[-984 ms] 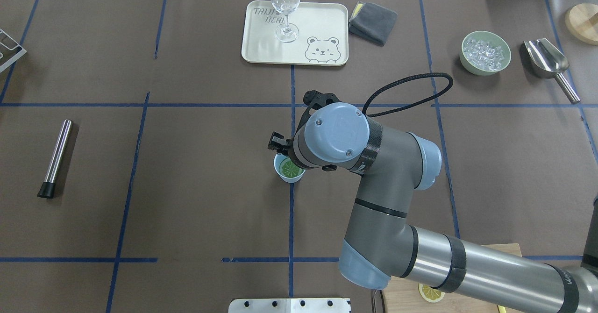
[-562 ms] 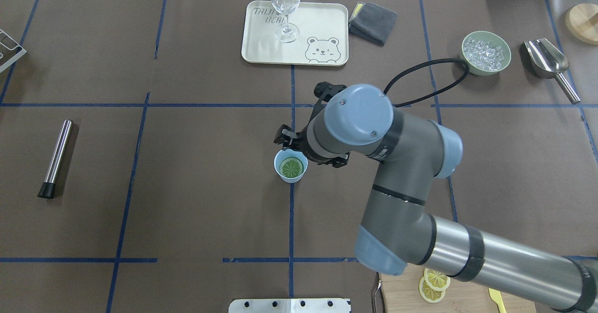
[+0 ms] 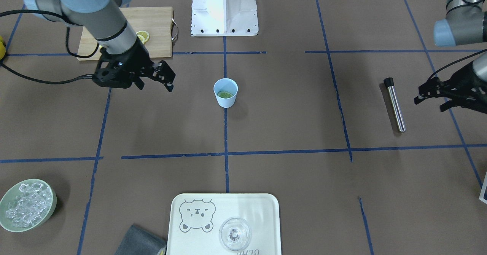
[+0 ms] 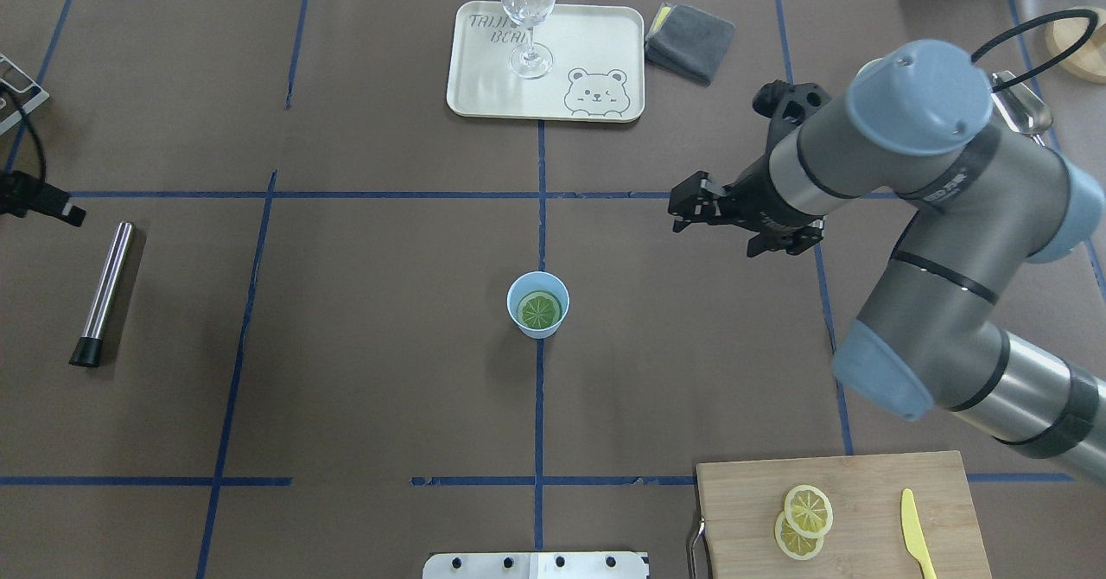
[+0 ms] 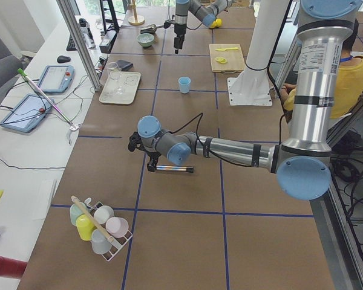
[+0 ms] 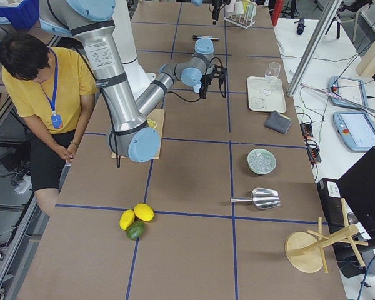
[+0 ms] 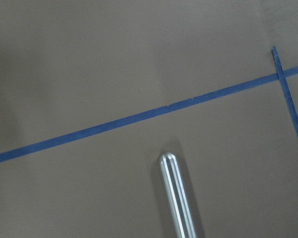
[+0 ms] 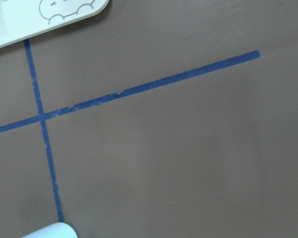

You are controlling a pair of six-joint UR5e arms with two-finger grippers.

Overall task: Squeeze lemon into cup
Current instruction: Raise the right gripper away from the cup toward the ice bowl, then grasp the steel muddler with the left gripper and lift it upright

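The light-blue cup [image 4: 537, 324] stands upright at the table's middle on a blue tape line, and also shows in the front view [image 3: 225, 99]. The lemon [image 4: 538, 309] chunk lies inside it, cut face up [image 3: 225, 94]. My right gripper [image 4: 724, 226] is open and empty, raised above the table to the right of the cup and further back; it also shows in the front view [image 3: 153, 83]. My left gripper [image 3: 432, 99] looks open and empty, at the far left over the top end of a steel rod [image 4: 104, 292].
A cutting board [image 4: 743, 518] at the front right holds two thin lemon slices [image 4: 804, 520] and a yellow knife [image 4: 916, 540]. At the back are a tray [image 4: 596, 34] with a glass [image 4: 528, 9], a grey cloth [image 4: 689, 41], an ice bowl [image 3: 26, 205] and a scoop [image 4: 1020, 117].
My right gripper has drawn away from above the cup, to the right and further back. The lemon chunk stays in the cup. My left gripper's tip has come into view at the left edge.
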